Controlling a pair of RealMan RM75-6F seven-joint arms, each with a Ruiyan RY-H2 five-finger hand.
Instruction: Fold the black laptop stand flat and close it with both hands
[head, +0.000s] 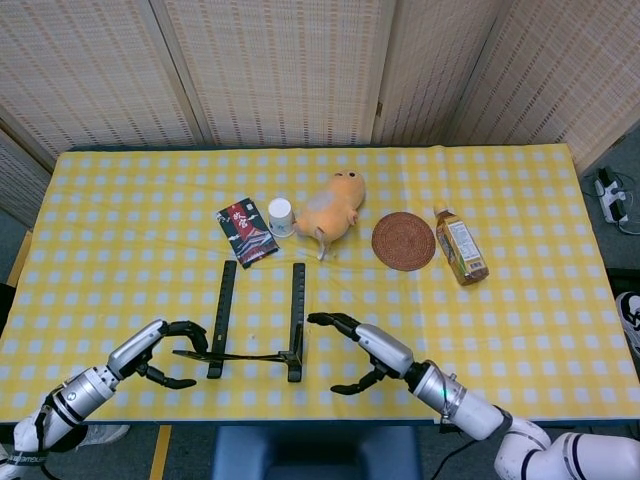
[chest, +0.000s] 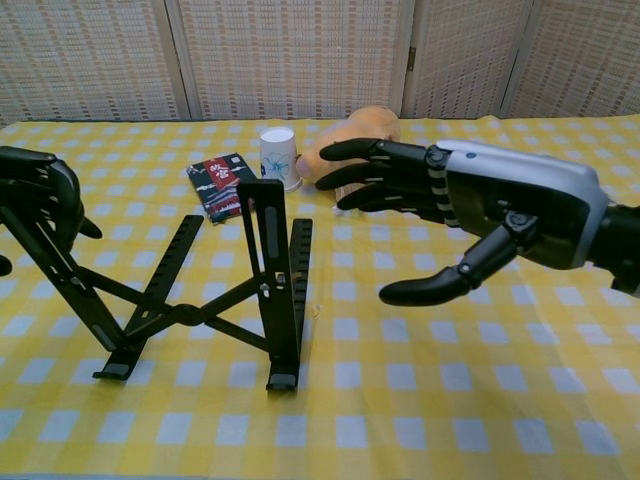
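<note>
Head view: at the table's near left edge, the left hand (head: 165, 350) curls around the raised left upright of the black laptop stand (head: 258, 322), holding it. That stand sits partly unfolded on the yellow checked tablecloth (head: 500, 200), in front of a dark snack packet (head: 246, 231) and a paper cup (head: 280, 215). Just beside its right upright hovers the right hand (head: 352, 348), fingers spread, holding nothing.

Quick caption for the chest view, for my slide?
Left hand holds the black laptop stand; open right hand reaches toward its other side.
</note>
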